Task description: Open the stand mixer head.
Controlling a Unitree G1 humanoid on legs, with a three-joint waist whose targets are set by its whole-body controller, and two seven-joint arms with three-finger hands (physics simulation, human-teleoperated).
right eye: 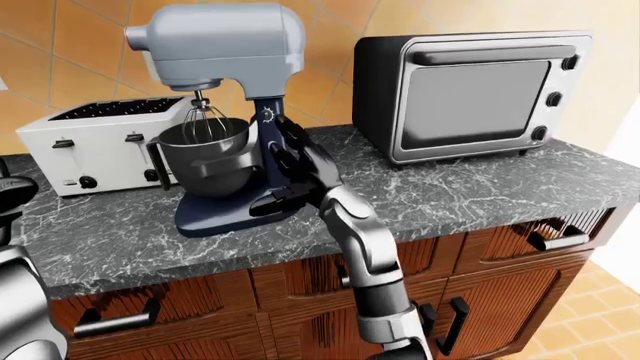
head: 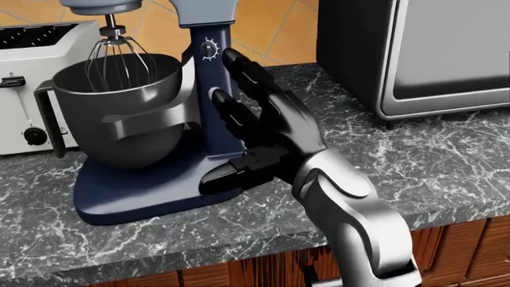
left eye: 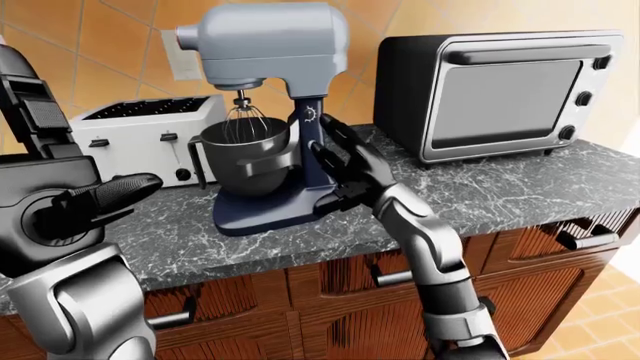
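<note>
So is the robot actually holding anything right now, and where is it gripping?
Nothing is held. The right hand is open, fingers spread against the stand mixer column; the left hand hangs free.

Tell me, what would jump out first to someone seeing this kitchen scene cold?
Probably the robot's black right hand, fingers spread open against the dark blue column of the stand mixer at the middle of the counter. The mixer's grey head is still down, its whisk hanging into the steel bowl. A white toaster stands to its left and a toaster oven to its right.
</note>
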